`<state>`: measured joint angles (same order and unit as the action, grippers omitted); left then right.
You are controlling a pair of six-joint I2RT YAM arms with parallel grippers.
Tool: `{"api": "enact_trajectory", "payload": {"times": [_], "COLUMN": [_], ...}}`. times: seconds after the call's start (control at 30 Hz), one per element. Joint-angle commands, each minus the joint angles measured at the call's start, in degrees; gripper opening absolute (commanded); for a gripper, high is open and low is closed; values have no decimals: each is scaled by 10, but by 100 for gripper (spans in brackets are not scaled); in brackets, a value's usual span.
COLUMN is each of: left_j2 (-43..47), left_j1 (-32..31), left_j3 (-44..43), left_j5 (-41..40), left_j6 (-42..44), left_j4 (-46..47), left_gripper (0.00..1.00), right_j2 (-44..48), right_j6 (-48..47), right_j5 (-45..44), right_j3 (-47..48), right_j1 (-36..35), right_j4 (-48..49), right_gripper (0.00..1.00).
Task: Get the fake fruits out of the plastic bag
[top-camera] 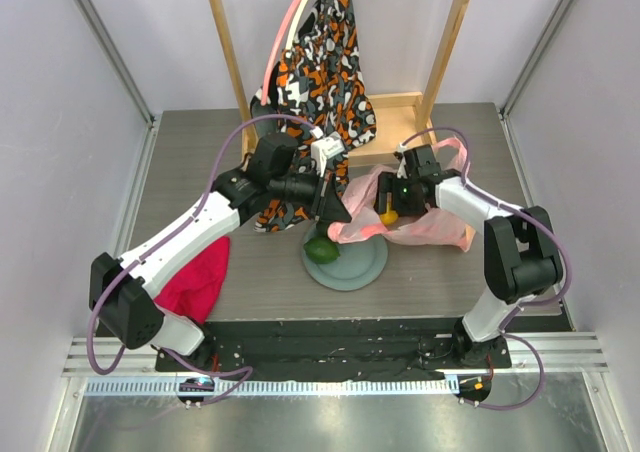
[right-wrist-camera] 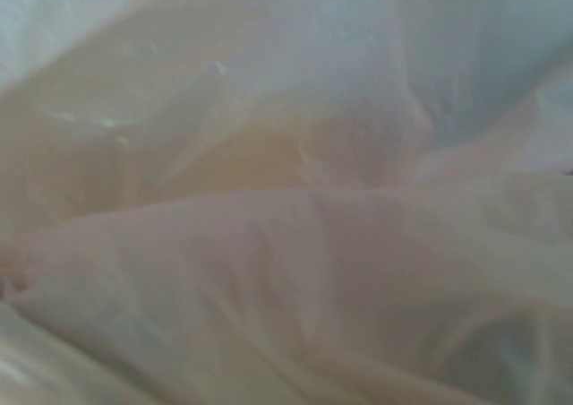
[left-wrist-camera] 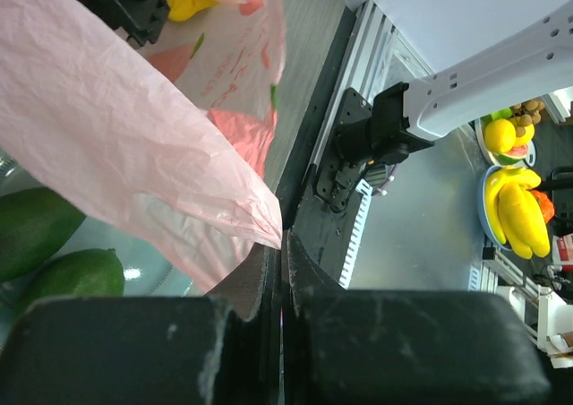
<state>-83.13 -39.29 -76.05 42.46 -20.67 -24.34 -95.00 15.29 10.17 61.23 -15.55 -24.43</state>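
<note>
While deep in bag [right-wrist-camera: 286, 190], R jaws unseen.

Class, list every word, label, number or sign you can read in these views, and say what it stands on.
No text can be read in any view.
The plastic bag carries faint red print in the left wrist view: too blurred to read.
The right wrist view shows only plastic, with no lettering.

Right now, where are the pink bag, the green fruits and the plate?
pink bag [top-camera: 425, 230], top external, lower body
green fruits [top-camera: 321, 250], top external, upper surface
plate [top-camera: 367, 270], top external, right rim
</note>
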Motion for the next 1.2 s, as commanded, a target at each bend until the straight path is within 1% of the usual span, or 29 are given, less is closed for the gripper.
{"api": "enact_trajectory", "payload": {"times": [0.0, 0.03, 0.07, 0.1, 0.13, 0.17, 0.23, 0.27, 0.33, 0.37, 0.4, 0.43, 0.47, 0.53, 0.63, 0.77, 0.9, 1.0, 1.07, 1.1, 1.13, 1.17], "left_j2": [3, 3, 2, 1, -2, -3, -5, -9, -14, -19, -22, -25, -27, -38, -59, -91, -128, -157, -185, -196, -207, -222], "left_j1": [0, 0, 0, 0, 0, 0, 1, 3, 5, 8, 10, 10, 12, 14, 14, 15, 30, 57, 77, 83, 91, 92], "left_j3": [-19, -17, -16, -14, -13, -12, -11, -12, -13, -13, -14, -14, -19, -23, -39, -68, -126, -157, -194, -210, -234, -243], "left_j5": [25, 21, 19, 18, 17, 15, 11, 5, 5, 3, 0, -4, -6, -8, -10, -14, -25, -35, -35, -33, -32, -26], "left_j6": [-3, -3, -2, -2, -1, -1, -1, -1, -4, -6, -7, -7, -6, -5, -3, -1, 2, -3, -3, -1, 1, 3], "left_j4": [27, 28, 29, 29, 30, 31, 32, 32, 39, 40, 44, 46, 47, 53, 54, 56, 49, 57, 61, 61, 61, 61], "left_gripper": [0, 0, 0, 0, 0, 0, 0, 0, 0, 0, 0, 0, 0, 0, 0, 0, 0, 0, 1, 0, 0, 0], "right_j2": [-38, -43, -45, -44, -41, -39, -18, -8, 31, 46, 61, 100, 117, 174, 247, 297, 333, 354, 360, 358, 355, 352], "right_j6": [3, -3, -13, -23, -42, -49, -72, -82, -110, -134, -146, -149, -181, -204, -224, -239, -263, -284, -297, -304, -324, -336], "right_j5": [-16, -23, -24, -24, -22, -15, -8, -2, 6, 10, 12, 15, 21, 55, 55, 72, 92, 194, 251, 258, 260, 252], "right_j3": [34, 42, 44, 48, 51, 52, 56, 57, 60, 62, 63, 60, 58, 52, 35, 35, 68, 86, 85, 82, 79, 74], "right_j1": [-1, -2, -2, 0, 1, 3, 6, 6, 6, 6, 7, 6, 7, 7, 7, 8, 8, 7, -11, -21, -56, -73], "right_j4": [46, 46, 46, 46, 47, 45, 38, 34, 13, 4, -16, -25, -37, -71, -96, -134, -152, -165, -170, -173, -178, -178], "right_gripper": [73, 63, 59, 52, 44, 32, 25, 19, 15, 5, 1, 1, 1, 1, 1, 1, 1, 1, 1, 1, 1, 1]}}
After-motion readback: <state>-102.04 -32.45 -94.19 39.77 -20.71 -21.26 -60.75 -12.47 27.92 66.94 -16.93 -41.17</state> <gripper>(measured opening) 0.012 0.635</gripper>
